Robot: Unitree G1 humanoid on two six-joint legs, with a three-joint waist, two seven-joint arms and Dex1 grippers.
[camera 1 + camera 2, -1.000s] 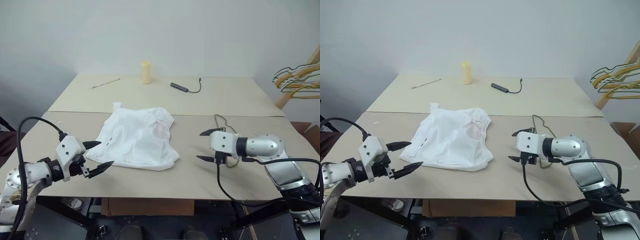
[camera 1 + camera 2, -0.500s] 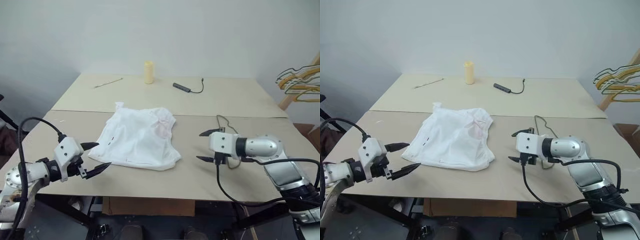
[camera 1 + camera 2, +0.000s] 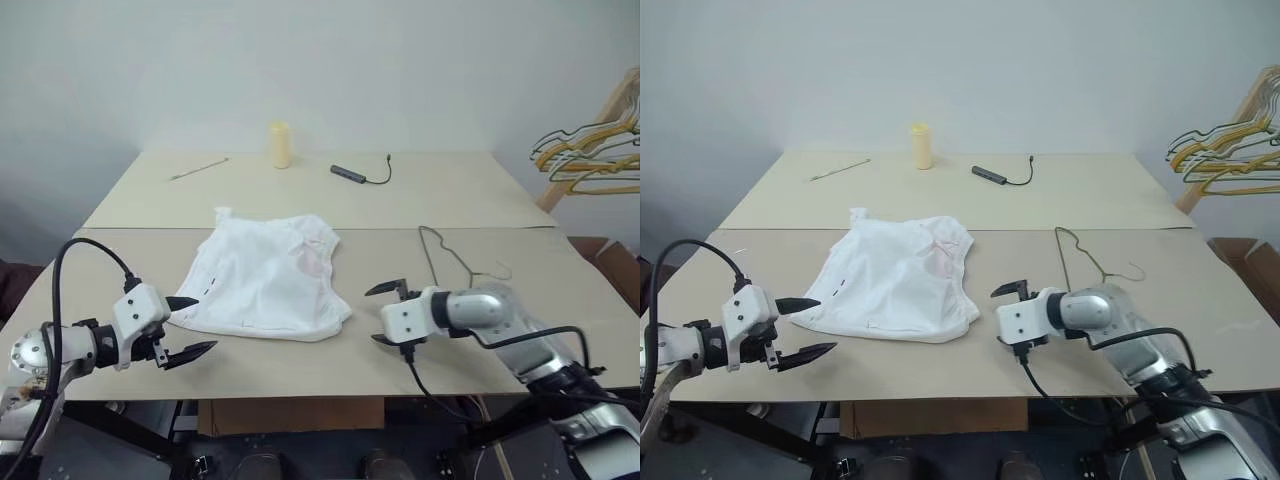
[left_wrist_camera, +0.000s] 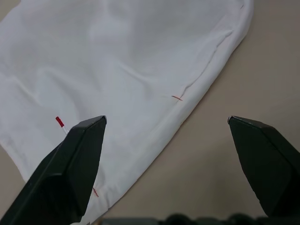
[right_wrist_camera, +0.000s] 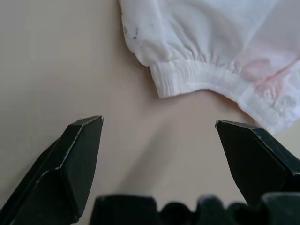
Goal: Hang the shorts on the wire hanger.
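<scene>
The right gripper [image 3: 386, 314] swung in toward the shorts [image 3: 268, 276] and sank closer to the table [image 3: 300, 370], rolling at the wrist, uncovering the wire hanger [image 3: 447, 254] behind it.

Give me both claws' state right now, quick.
Left claw: open, empty, at the near left edge of the shorts.
Right claw: open, empty, just right of the shorts, not touching.
</scene>
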